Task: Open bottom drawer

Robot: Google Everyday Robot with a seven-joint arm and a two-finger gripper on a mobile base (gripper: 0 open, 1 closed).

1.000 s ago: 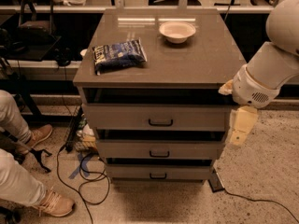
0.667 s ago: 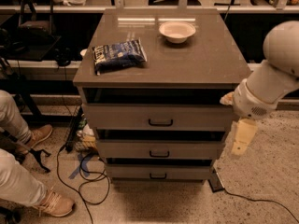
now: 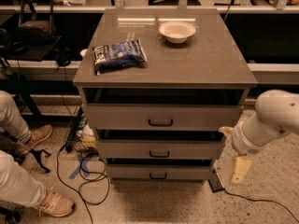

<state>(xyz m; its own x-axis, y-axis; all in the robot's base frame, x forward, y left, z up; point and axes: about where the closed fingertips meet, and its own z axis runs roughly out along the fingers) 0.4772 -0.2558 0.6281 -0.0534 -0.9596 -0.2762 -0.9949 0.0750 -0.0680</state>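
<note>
The grey-brown cabinet has three drawers, all shut. The bottom drawer (image 3: 159, 172) is the lowest, slimmest front, with a small black bar handle (image 3: 158, 176) at its centre. My gripper (image 3: 240, 170) hangs from the white arm (image 3: 268, 120) to the right of the cabinet. It is at the height of the bottom drawer and beside the cabinet's right edge, apart from the handle and pointing down.
A blue snack bag (image 3: 119, 55) and a white bowl (image 3: 177, 31) lie on the cabinet top. A person's legs and shoes (image 3: 28, 190) are at the left. Black cables (image 3: 88, 178) lie on the floor left of the cabinet. A small dark object (image 3: 217, 181) lies on the floor near the gripper.
My arm and gripper have moved down along the cabinet's right side, from the middle drawer's height to the bottom drawer's height. The drawers have not moved.
</note>
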